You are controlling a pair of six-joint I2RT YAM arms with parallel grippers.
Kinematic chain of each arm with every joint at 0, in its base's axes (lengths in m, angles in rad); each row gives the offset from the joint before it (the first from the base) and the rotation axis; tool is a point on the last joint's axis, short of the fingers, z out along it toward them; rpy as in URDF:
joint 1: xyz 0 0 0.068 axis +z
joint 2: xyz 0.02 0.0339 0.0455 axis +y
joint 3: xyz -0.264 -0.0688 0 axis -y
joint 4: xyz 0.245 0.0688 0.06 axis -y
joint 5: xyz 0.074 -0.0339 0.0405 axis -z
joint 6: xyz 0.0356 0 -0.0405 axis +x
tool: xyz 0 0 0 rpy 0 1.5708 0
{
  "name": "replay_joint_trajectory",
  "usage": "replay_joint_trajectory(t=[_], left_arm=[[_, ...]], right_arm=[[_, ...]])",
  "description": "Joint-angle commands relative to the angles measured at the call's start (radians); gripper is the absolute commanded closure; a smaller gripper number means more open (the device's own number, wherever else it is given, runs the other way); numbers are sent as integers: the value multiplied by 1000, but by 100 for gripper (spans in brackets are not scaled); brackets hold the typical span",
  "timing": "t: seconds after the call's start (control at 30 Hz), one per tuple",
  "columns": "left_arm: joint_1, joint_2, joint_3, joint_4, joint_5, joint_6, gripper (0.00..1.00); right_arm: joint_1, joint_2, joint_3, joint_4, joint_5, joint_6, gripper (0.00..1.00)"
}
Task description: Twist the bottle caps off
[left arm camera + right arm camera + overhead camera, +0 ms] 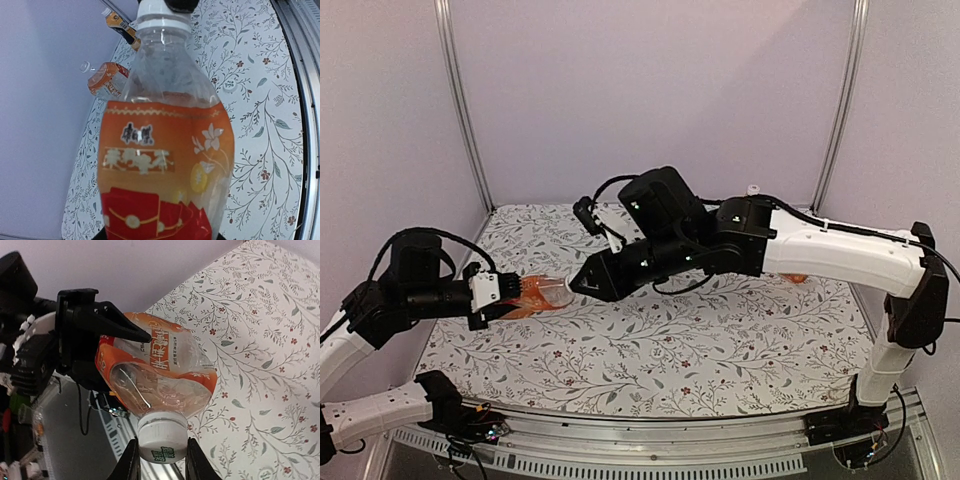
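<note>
Cap (162, 440) pinched between the closed-in fingers of right gripper (161, 460), dead ahead of it. Squat orange-label bottle (545, 292) clamped round the body by left gripper (513, 297), held level above floral tabletop (720, 340), long axis running gripper to gripper, ready for twisting about that line.

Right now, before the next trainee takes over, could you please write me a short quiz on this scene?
1. True or false: the left gripper holds the bottle by its cap.
2. The right gripper has its fingers: A) on either side of the white cap; B) around the label; C) around the left gripper.
3. Fill in: the held bottle's label is mostly ____ in colour.
Key: 1 false, it grips the body; 2 A; 3 orange.
</note>
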Motion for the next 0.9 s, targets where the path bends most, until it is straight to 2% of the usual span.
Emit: replay_joint_trajectory(t=[0.0, 0.13, 0.23, 0.4, 0.53, 0.7, 0.73, 0.77, 0.83, 0.87], left_arm=[[5, -3, 15, -103, 107, 50, 78], [3, -1, 37, -224, 228, 115, 78], [2, 2, 45, -288, 264, 164, 78], [2, 5, 49, -314, 259, 196, 78], [2, 7, 48, -317, 256, 197, 78], [2, 7, 44, -316, 256, 198, 78], [2, 6, 44, -316, 258, 199, 78], [2, 7, 44, -313, 259, 197, 78], [2, 7, 46, -307, 256, 187, 78], [2, 7, 46, -296, 251, 175, 78]], right_arm=[[181, -80, -58, -96, 346, -702, 100], [310, -140, -216, -21, 618, -1222, 100], [351, -163, -319, 128, 790, -1560, 100], [357, -173, -440, 408, 887, -1939, 100], [359, -192, -494, 488, 838, -2086, 100], [360, -190, -503, 523, 820, -2077, 100], [360, -189, -502, 523, 812, -2065, 98], [360, -187, -499, 524, 808, -2044, 82], [360, -180, -486, 523, 810, -1987, 32], [359, -176, -481, 524, 815, -1951, 25]])
